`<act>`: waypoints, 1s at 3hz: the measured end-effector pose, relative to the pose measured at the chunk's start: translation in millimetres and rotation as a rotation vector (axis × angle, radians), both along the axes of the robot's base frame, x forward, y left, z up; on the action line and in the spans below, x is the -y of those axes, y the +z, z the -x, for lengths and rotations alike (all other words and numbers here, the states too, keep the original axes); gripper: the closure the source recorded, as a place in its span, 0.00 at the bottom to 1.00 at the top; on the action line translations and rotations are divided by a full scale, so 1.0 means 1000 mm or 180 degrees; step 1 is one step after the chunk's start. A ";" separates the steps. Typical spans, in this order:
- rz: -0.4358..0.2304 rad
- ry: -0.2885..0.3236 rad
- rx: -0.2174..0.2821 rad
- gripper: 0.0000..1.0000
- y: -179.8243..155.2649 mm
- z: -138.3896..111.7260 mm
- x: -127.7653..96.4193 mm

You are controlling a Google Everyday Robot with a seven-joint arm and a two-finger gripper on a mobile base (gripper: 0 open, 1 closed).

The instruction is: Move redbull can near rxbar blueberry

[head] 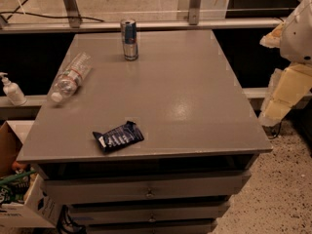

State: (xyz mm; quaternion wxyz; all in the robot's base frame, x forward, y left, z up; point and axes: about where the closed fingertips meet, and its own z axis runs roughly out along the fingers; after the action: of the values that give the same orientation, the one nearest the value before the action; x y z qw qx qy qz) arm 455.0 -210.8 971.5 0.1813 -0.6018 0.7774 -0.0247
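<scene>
1. The table [195,106] fills the middle, with drawers [146,189] stacked under its front edge.
2. The can [129,39] stands upright at the table's back, left of centre.
3. The bottle [70,77] lies on its side by the left edge, in front and to the left of the can.
4. The bar [118,136] lies flat near the front edge, well apart from the can.
5. The gripper [285,94] hangs beyond the table's right edge.
6. A pump bottle [12,89] stands left of the table, with a box [24,204] on the floor in front of it.

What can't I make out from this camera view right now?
Camera view:
- gripper, right of the table: cut off by the right frame edge.
- rxbar blueberry lettering: too small to read.
- redbull can, far side: turned away.
- cardboard box, lower left: cut by the frame edge.
</scene>
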 end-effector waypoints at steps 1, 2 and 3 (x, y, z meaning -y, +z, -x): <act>-0.0304 -0.0044 0.0068 0.00 -0.029 -0.040 -0.006; -0.0712 -0.0085 0.0157 0.00 -0.062 -0.094 -0.028; -0.1132 -0.0090 0.0225 0.00 -0.086 -0.141 -0.062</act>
State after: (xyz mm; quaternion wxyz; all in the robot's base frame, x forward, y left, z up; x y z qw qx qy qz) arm 596.3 -148.4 885.2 0.3117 -0.5480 0.7711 0.0895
